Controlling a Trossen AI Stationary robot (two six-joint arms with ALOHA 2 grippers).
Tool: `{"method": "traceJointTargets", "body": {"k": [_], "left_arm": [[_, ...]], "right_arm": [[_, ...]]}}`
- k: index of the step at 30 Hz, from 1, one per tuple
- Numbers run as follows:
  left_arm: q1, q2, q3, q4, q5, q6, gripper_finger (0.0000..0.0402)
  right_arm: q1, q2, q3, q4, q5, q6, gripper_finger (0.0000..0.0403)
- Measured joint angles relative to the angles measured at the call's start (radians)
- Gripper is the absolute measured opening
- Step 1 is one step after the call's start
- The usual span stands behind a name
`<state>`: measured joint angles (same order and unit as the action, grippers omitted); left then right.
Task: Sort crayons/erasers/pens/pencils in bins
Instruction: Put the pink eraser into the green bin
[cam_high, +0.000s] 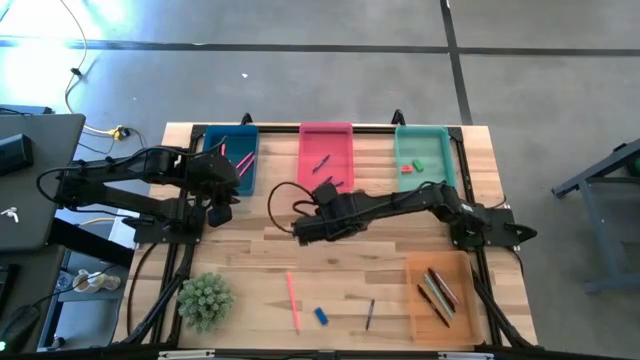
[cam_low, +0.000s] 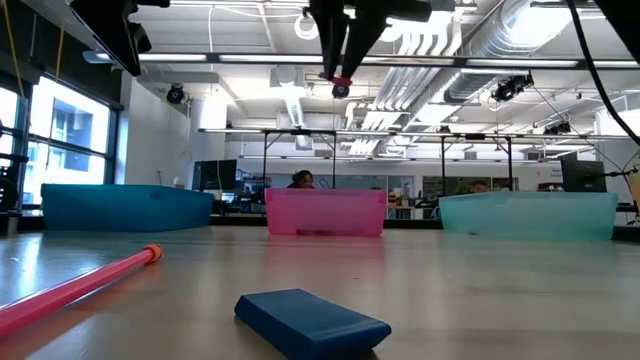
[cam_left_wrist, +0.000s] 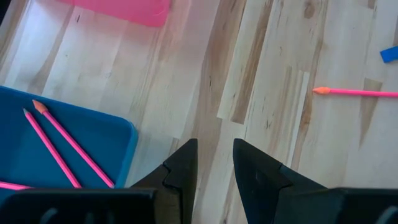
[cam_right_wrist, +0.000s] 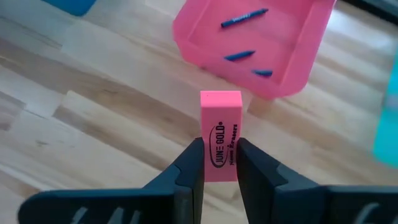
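In the low view, a long pink stick (cam_low: 75, 285) runs off the lower left edge. The left wrist view crops a small blue block (cam_left_wrist: 390, 54) at its right edge. The translucent orange tray's (cam_high: 420, 300) sticks blur together, uncountable.

Evenly lit from overhead, bright overall. Strong glare patch on the concrete floor (cam_high: 110, 15) at the top left of the high view. Soft short shadows under both arms on the table (cam_high: 250, 270). Low view backlit: ceiling strip lights (cam_low: 250, 58) and a bright window (cam_low: 60, 140) at the left, arms in silhouette. Near blue eraser (cam_low: 312, 322) and pink stick (cam_low: 75, 285) soft, out of focus. Sheen on the tabletop. Fingers (cam_right_wrist: 186, 174) in the right wrist view slightly blurred, pink eraser (cam_right_wrist: 221, 134) print readable.
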<state>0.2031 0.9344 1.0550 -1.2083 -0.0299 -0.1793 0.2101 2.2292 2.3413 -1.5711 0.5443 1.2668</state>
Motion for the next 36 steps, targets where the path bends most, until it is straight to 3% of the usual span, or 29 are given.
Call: {"method": "traceJointTargets", "body": {"k": [7, 18, 22, 28, 36], "left_arm": [[0.0, 0.0, 0.0, 0.0, 0.0, -0.001, 0.009], [0.0, 0.0, 0.0, 0.002, -0.009, -0.001, 0.009], [0.0, 0.0, 0.0, 0.003, -0.011, -0.01, 0.009], [0.0, 0.0, 0.0, 0.012, -0.011, -0.004, 0.009], [0.0, 0.002, 0.0, 0.122, -0.011, -0.004, 0.009]], "right_arm": [[-0.098, -0.01, -0.001, 0.0, -0.003, -0.219, 0.0064], [-0.207, -0.129, -0.036, 0.003, 0.006, -0.486, 0.0064], [-0.226, -0.254, -0.253, 0.0, 0.019, -0.459, 0.0064], [-0.242, -0.512, -0.612, 0.01, 0.024, -0.286, 0.0064], [-0.273, -0.807, -0.938, 0.086, 0.021, -0.189, 0.0064]]}}
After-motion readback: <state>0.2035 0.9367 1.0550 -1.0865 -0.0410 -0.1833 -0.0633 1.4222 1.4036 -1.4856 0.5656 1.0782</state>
